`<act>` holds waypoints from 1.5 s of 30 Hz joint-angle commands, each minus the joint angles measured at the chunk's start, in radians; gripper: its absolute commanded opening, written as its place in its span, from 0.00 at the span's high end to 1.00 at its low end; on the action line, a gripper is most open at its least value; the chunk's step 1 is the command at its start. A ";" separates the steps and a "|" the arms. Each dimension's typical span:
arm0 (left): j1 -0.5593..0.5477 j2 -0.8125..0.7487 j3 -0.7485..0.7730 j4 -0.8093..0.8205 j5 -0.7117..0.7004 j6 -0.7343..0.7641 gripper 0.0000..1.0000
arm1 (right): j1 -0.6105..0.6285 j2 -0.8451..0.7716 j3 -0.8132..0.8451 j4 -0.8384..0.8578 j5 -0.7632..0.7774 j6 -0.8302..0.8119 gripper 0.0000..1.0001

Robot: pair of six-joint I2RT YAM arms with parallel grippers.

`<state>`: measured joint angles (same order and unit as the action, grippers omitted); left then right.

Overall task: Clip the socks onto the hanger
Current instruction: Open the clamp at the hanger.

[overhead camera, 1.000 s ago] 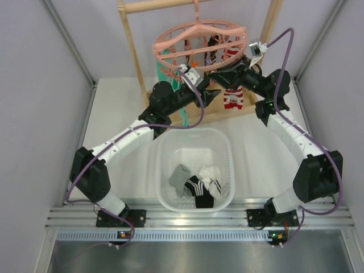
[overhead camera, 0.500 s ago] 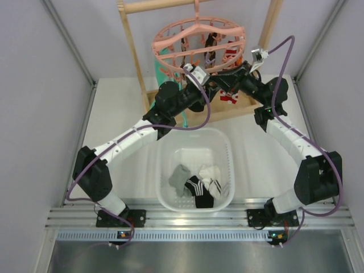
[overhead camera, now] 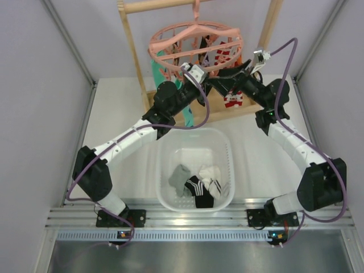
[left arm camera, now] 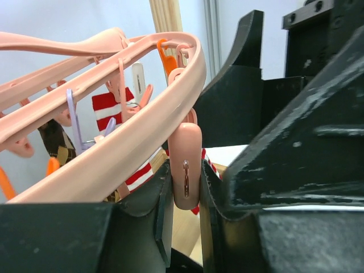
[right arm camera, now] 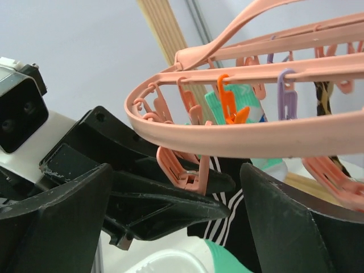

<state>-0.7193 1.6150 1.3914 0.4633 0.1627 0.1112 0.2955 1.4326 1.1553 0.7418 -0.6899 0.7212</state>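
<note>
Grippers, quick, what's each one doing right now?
Left gripper: closed on a pink clip peg.
Right gripper: open, gripping nothing.

From above, the hanger point(overhead camera: 170, 35) leaves the left fingers point(left arm camera: 142, 222) and right fingers point(right arm camera: 57, 227) in view; its hook runs off the top edge.

The hanger point(overhead camera: 196, 42) hangs from the top bar of the rack point(overhead camera: 132, 51) at the back of the table point(overhead camera: 114, 114). The basket point(overhead camera: 166, 149) stands in front of it between the two arms, with loose socks point(overhead camera: 196, 186) lying in its near half. The left gripper point(left arm camera: 186, 190) and right gripper point(right arm camera: 176, 173) meet under the hanger's near rim, each from its own side. A peg point(left arm camera: 186, 165) dangling from the outer ring sits between the left gripper's fingers point(left arm camera: 142, 210), touching both, and one sock point(right arm camera: 227, 213) hangs just behind and below it, between the right gripper's wide-set fingers point(right arm camera: 284, 227).
</note>
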 commanded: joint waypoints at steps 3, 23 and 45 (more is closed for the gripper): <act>0.006 -0.026 -0.025 0.100 0.008 0.021 1.00 | 0.016 -0.083 0.025 -0.200 0.145 -0.052 0.03; 0.011 -0.046 -0.083 0.181 0.072 0.030 1.00 | 0.024 -0.028 0.007 -0.023 0.073 0.038 0.27; 0.008 -0.063 -0.089 0.149 0.100 0.048 1.00 | 0.037 0.005 0.030 0.013 0.067 0.060 0.52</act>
<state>-0.7017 1.5974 1.3029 0.5797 0.2192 0.1398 0.3172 1.4303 1.1534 0.6926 -0.6376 0.7712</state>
